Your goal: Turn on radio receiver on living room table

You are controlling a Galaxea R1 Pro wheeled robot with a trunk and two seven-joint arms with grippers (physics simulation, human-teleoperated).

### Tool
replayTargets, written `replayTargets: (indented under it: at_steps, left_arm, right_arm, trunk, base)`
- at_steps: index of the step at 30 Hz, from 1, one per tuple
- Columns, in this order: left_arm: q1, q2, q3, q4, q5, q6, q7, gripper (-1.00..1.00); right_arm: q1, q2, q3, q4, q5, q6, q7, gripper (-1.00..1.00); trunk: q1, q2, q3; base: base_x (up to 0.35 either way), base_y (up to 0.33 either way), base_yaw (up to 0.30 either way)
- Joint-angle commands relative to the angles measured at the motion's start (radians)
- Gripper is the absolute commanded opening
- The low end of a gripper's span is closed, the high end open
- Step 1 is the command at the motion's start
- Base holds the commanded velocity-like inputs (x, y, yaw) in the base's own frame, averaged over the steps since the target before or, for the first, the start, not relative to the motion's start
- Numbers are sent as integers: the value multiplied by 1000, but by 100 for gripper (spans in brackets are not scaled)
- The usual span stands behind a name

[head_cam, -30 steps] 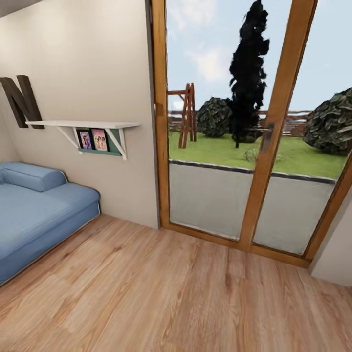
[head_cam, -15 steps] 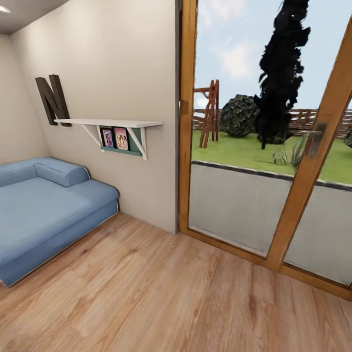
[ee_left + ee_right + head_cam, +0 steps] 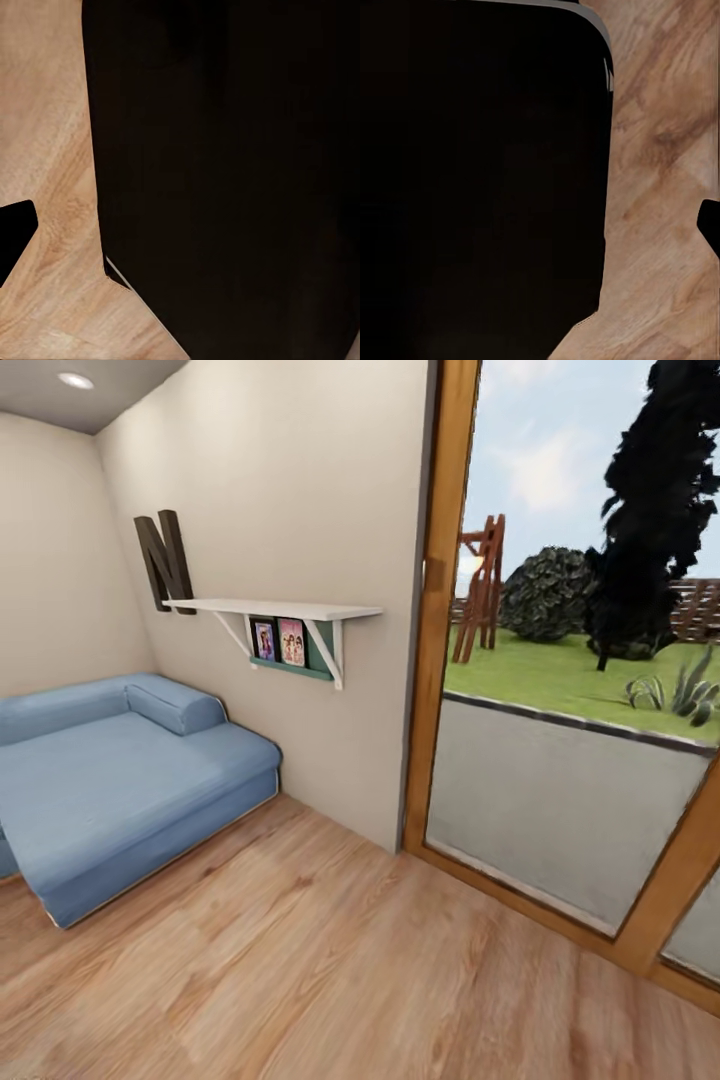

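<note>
facing a corner of the living room

from my head i look at a light wood plank floor that runs up to a pale beige wall. a big blue fabric sofa sits along that wall at my left, with a rounded blue bolster at its far end. above it a thin white wall shelf on 2 brackets juts out; 2 small framed photos stand on a green ledge just under it. a dark brown block letter n hangs on the wall, touching the shelf's far end. at my right a wood-framed glass door shows grass, a tall dark tree and a round bush. a round ceiling light glows in the top corner.

the radio and its table are nowhere before me.

each wrist camera shows a large black shape over the plank floor; i cannot tell whether my left or right claw is spread or pressed together.
</note>
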Motion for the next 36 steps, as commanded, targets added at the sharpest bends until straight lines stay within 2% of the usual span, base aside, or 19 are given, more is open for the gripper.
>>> replayTargets:
  at_steps: [1, 36]
  left_arm:
    - [0, 0, 0, 0, 0, 0, 0, 100]
    - [0, 2, 1, 0, 0, 0, 0, 100]
  right_arm:
    - [0, 0, 0, 0, 0, 0, 0, 100]
    - [0, 0, 0, 0, 0, 0, 0, 100]
  trunk:
    - [0, 0, -1]
    - [0, 0, -24]
  base:
    - [323, 0, 268]
    - [323, 0, 268]
